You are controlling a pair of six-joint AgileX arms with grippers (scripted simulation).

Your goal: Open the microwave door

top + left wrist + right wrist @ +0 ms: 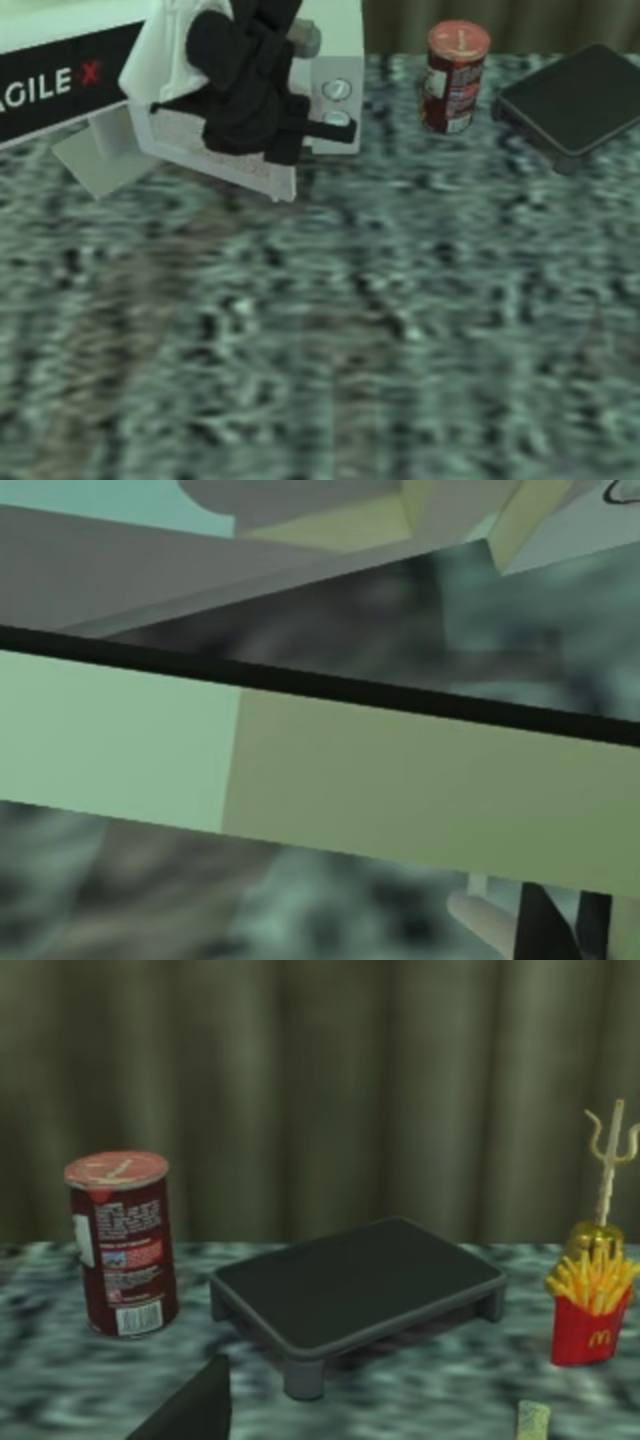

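Top view: the microwave (pixel 335 40) sits at the far left of the table (pixel 400 330), its knob panel with two round knobs (pixel 337 104) facing the near side. The microwave door (pixel 225 165) is swung partly out from the oven front, angled toward the table's left, with its free edge near the middle of the front. The left gripper (pixel 250 125) is down over the door, black wrist hardware covering the top edge of the panel; whether its fingers are apart or clamped on the door cannot be told. Left wrist view: a pale panel edge with a dark strip fills the picture, table surface behind; fingers not resolved. To the right of the oven stand a red can (pixel 455 77) and, further right, a flat dark slab (pixel 578 97), apart from each other. Right wrist view: can, slab and a fries carton (pixel 592 1312) on the table; the right gripper's fingertips show at the bottom edge.
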